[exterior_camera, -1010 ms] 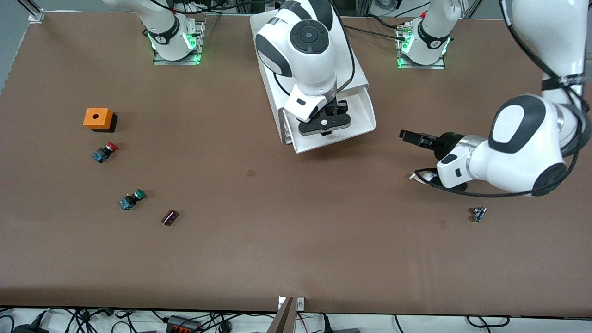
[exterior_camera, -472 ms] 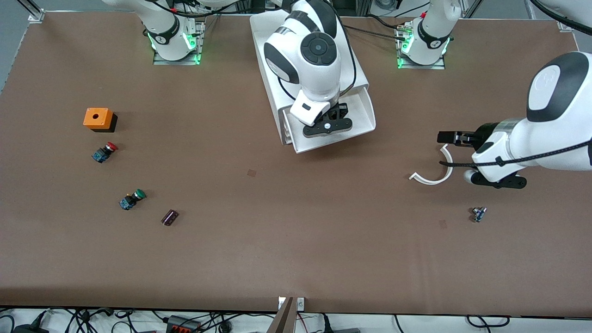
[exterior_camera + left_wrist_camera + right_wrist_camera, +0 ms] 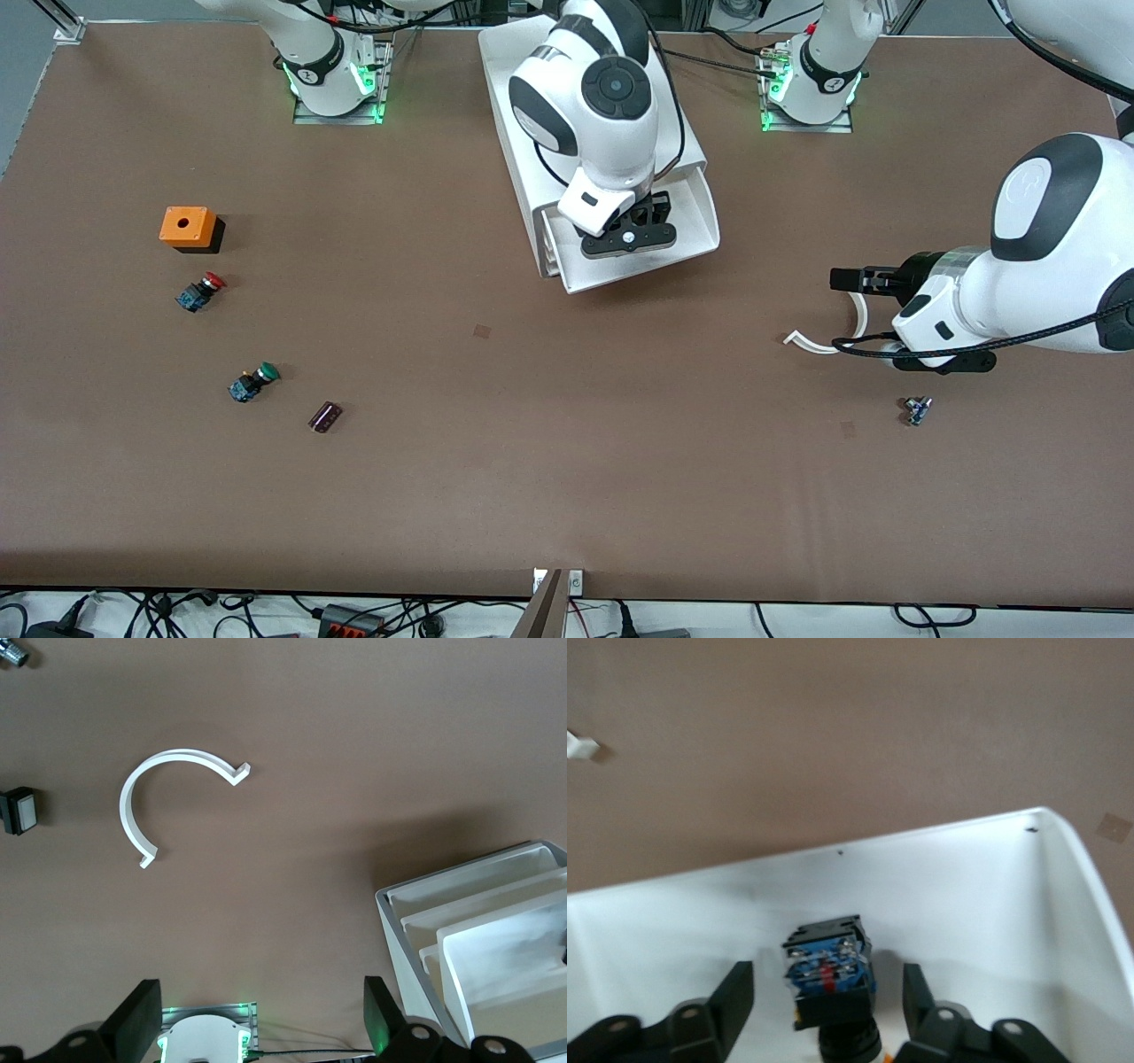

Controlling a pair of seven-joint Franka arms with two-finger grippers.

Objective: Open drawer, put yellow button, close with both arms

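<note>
The right gripper (image 3: 824, 1014), fingers spread, is hovering over the button (image 3: 828, 970) in the open drawer (image 3: 700, 208); only its wrist view shows the button. The left gripper (image 3: 261, 1028), open, is hanging above a white curved clip (image 3: 168, 797).

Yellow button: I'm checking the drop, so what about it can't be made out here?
- Right wrist view: the black-and-blue push-button switch shows inside the white plastic top drawer; the picture's edge cuts off its cap, so cap colour is unconfirmed.
- Front view: the right gripper hides the switch.
</note>
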